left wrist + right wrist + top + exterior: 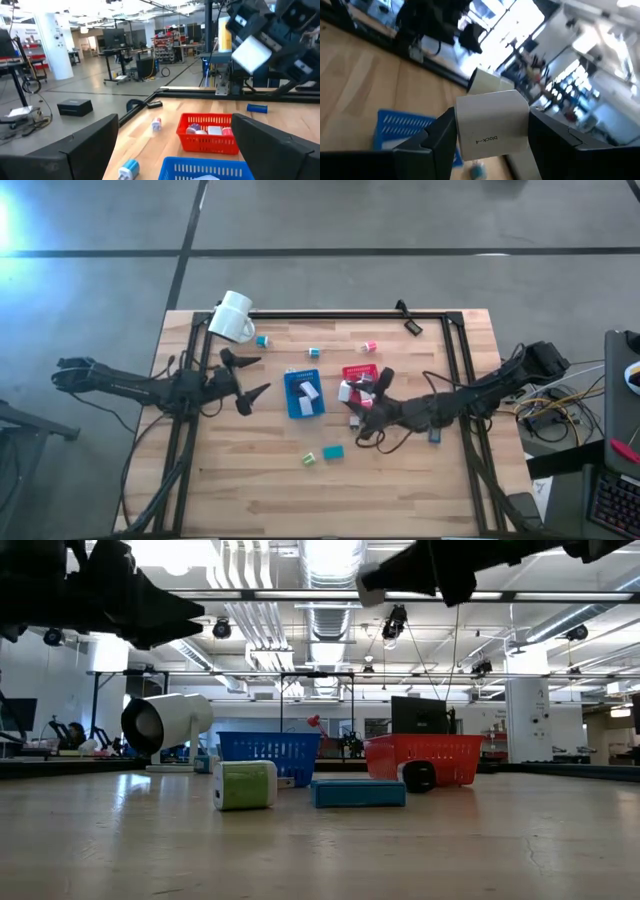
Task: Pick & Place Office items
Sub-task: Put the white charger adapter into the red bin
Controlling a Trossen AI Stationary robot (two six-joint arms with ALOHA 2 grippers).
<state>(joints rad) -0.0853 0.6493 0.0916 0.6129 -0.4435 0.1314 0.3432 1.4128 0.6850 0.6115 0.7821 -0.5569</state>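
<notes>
Clamped in our right gripper sits a white rectangular block, held above the table just beside the red plastic basket. Our left gripper hovers spread apart near the blue plastic basket.

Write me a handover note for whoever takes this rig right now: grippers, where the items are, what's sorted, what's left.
Right gripper: shut on a white block, raised beside the red tray.
Left gripper: open, empty, hanging left of the blue tray.
Done: a few items already lie in each tray.
Left: green block and teal block in front of the trays; three small items behind them, one near the white mug; a dark blue piece by the right arm.
</notes>
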